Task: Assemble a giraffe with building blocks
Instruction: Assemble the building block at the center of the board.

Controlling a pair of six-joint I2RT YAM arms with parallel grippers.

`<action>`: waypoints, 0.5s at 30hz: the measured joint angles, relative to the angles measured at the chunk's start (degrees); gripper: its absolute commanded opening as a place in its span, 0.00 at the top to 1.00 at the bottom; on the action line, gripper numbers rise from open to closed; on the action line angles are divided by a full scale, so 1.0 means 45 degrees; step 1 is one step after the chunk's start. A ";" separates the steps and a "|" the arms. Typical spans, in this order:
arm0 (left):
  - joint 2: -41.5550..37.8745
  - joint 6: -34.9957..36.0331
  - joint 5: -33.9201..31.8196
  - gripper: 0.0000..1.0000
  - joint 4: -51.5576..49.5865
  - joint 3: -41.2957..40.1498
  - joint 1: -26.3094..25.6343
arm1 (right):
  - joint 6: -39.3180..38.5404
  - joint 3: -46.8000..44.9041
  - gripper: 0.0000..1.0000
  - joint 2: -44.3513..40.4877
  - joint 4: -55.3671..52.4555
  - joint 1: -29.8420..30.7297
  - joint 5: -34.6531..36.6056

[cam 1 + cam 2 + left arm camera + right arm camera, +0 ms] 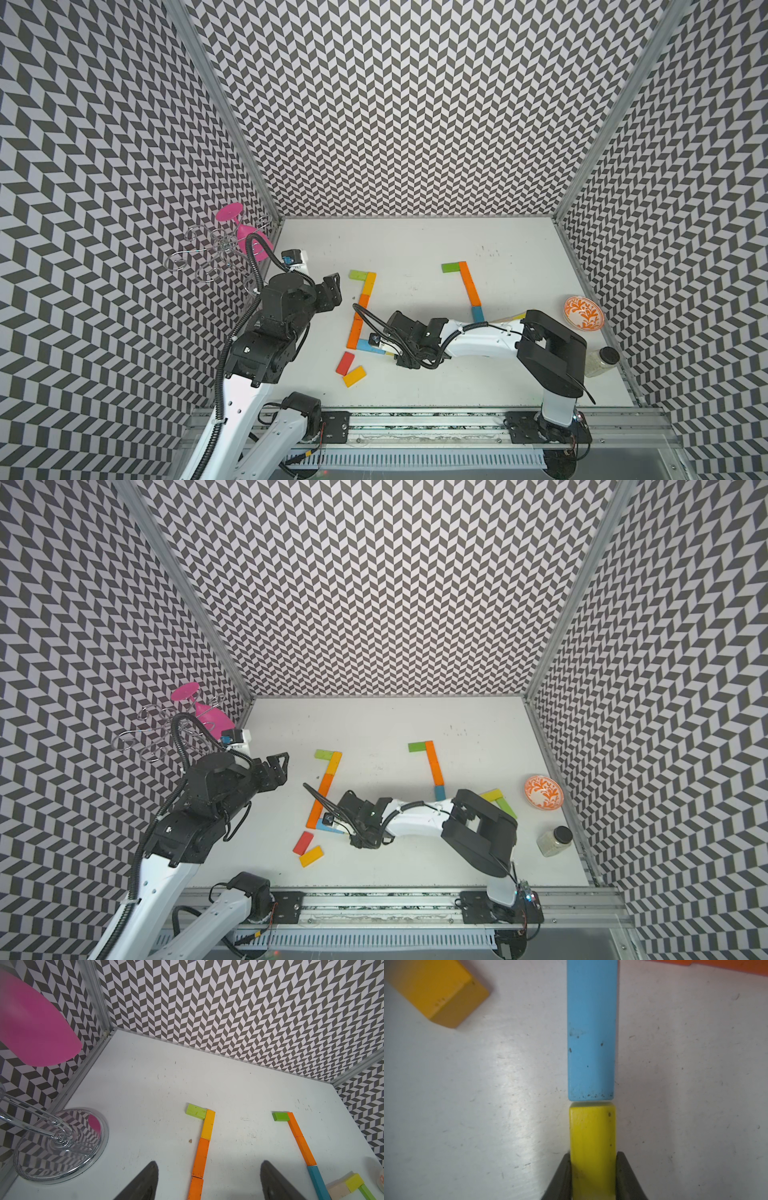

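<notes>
We see a yellow block (592,1136) lying flat on the white table (467,1105). Its long axis is in line with the blue block (591,1030), end to end with it (only a hairline gap shows). The right gripper (593,1157) is clamped on the yellow block's sides, at the end away from the blue block. The left gripper (208,1162) is spread and empty, and hangs across the orange column (354,336) from the blue block. We judge the right arm nearer.

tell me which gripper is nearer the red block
Right. The right gripper, shut on a yellow block, sits low just beside the red block; the left gripper hovers open farther back, by the orange blocks.
</notes>
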 measured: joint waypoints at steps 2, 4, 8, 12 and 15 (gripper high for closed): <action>-0.0005 0.0000 -0.0005 0.22 0.0005 0.0000 0.0000 | -0.0078 0.0097 0.69 0.0068 -0.0053 -0.0019 -0.0019; -0.0005 0.0000 -0.0019 0.22 0.0000 -0.0005 0.0000 | -0.0136 0.0185 0.68 0.0117 -0.0107 -0.0019 -0.0053; -0.0005 0.0005 -0.0063 0.22 0.0000 0.0000 0.0000 | -0.0253 0.0238 0.63 0.0160 -0.0136 -0.0019 -0.0107; -0.0005 0.0029 -0.0087 0.22 0.0000 0.0000 0.0000 | -0.0325 0.0272 0.55 0.0165 -0.0141 -0.0024 -0.0102; -0.0005 0.0044 -0.0092 0.22 0.0000 0.0000 0.0000 | -0.0311 0.0306 0.48 0.0160 -0.0141 -0.0053 -0.0097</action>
